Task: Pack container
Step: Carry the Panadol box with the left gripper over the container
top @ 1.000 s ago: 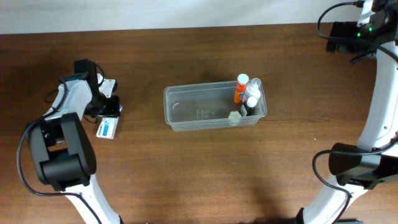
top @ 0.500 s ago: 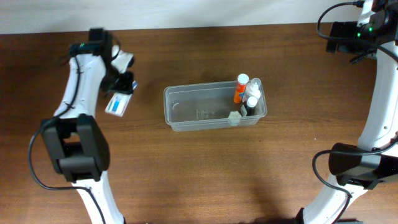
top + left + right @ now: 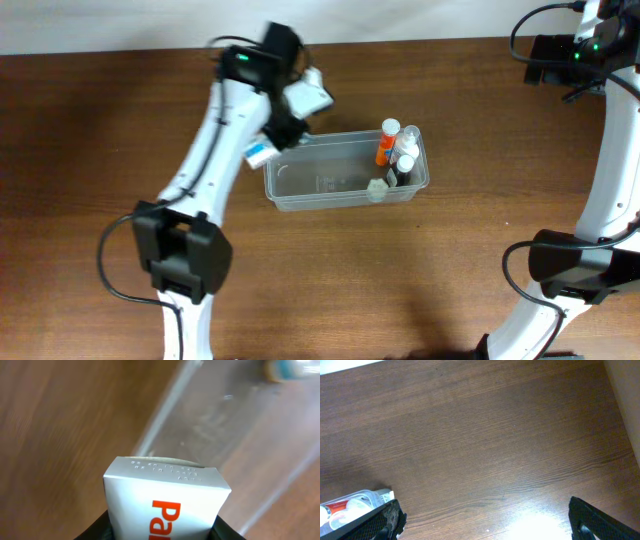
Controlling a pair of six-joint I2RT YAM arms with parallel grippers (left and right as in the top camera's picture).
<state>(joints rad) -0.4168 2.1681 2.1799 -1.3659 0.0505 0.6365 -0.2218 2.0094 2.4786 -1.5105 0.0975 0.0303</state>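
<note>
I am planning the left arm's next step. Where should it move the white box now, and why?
Probably a short way right, over the container's bare left half: the left gripper holds the box just at the container's left rim, and the bottles crowd the right end.

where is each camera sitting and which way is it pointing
Overhead: fixed above the table, looking straight down on the container and bottles; both arms show, the left tool holding a box.
Left wrist: on the left arm, looking past that box at the container's corner; dark tool edges at the bottom.
Right wrist: on the right arm, facing down at the table; the open right tool frames the bottom corners.
Shared: overhead and left wrist both show box and container.
</note>
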